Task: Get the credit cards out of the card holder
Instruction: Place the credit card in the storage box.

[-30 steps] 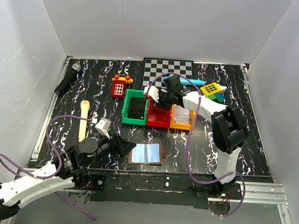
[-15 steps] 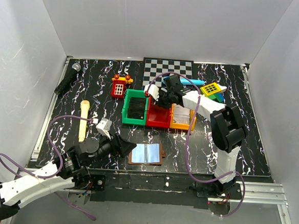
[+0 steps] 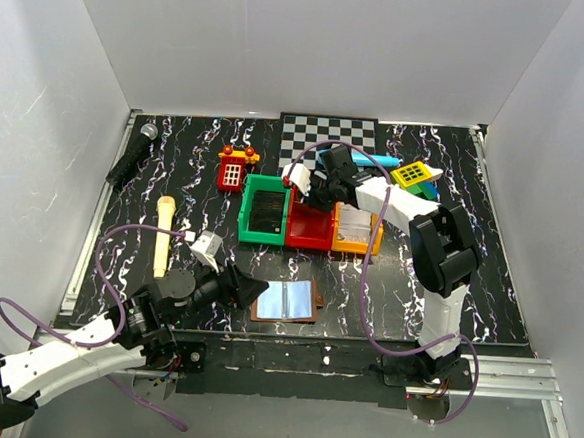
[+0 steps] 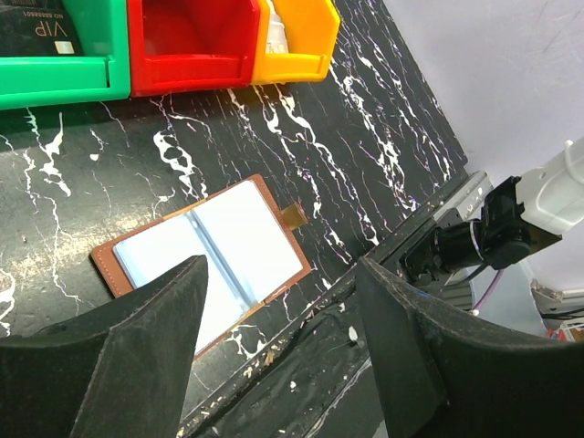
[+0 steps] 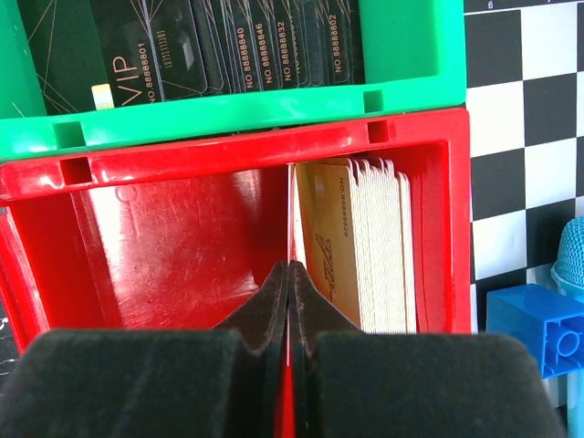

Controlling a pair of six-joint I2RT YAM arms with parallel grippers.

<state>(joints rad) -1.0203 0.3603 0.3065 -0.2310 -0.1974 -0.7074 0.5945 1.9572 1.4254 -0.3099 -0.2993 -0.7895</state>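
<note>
The card holder (image 3: pixel 286 301) lies open flat near the table's front edge, brown outside with pale blue-grey panels; it also shows in the left wrist view (image 4: pixel 205 260). No card shows on its panels. My left gripper (image 3: pixel 244 286) is open and empty just left of it, and in the left wrist view the gripper (image 4: pixel 281 266) hangs over the holder's near half. My right gripper (image 3: pixel 312 195) is over the red bin (image 3: pixel 311 235), shut on a thin card (image 5: pixel 291 205) seen edge-on. A stack of cream and gold cards (image 5: pixel 360 246) stands in that bin beside it.
A green bin (image 3: pixel 251 208) holds black VIP cards (image 5: pixel 182 46); an orange bin (image 3: pixel 353 245) sits right of the red one. A checkerboard (image 3: pixel 328 136), red toy phone (image 3: pixel 233 170), microphone (image 3: pixel 131 155), cream stick (image 3: pixel 163 235) and yellow block (image 3: pixel 413 174) lie around.
My left gripper has edged slightly right toward the card holder. My right gripper has stayed over the red bin, still shut on the card.
</note>
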